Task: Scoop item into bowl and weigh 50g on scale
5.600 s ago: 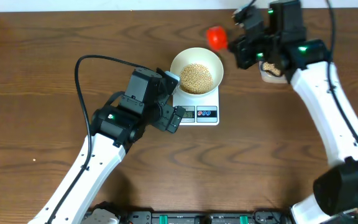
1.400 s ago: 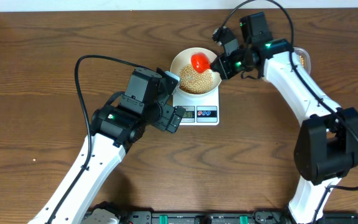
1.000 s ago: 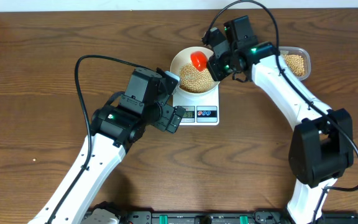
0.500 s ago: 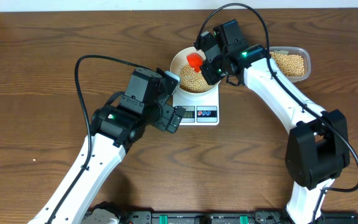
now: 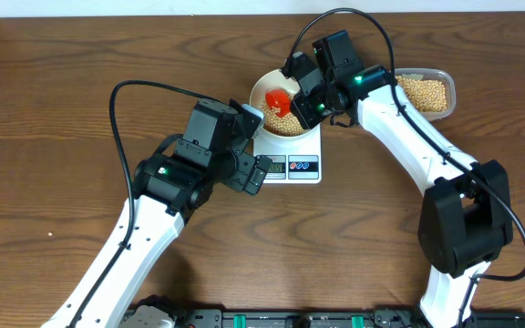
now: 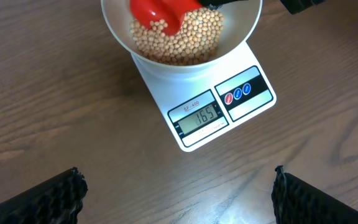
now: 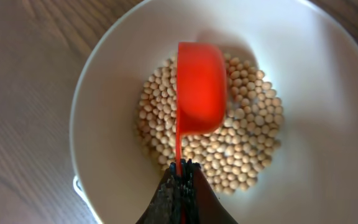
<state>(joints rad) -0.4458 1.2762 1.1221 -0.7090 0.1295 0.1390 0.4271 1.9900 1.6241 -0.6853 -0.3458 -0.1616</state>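
Overhead, the right gripper pinches a red scoop above the beans in the bowl on the scale; the left gripper hovers beside it. Left wrist: fingers spread wide. Right wrist: jaws clamp the scoop's handle.

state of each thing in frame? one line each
scale: on, display looks like 165
bowl: upright on scale, partly filled
beans: piled in bowl
red scoop: tipped inside bowl, over beans
clear tub: open, holds more beans
left gripper: jaws open, empty
right gripper: jaws shut on scoop handle
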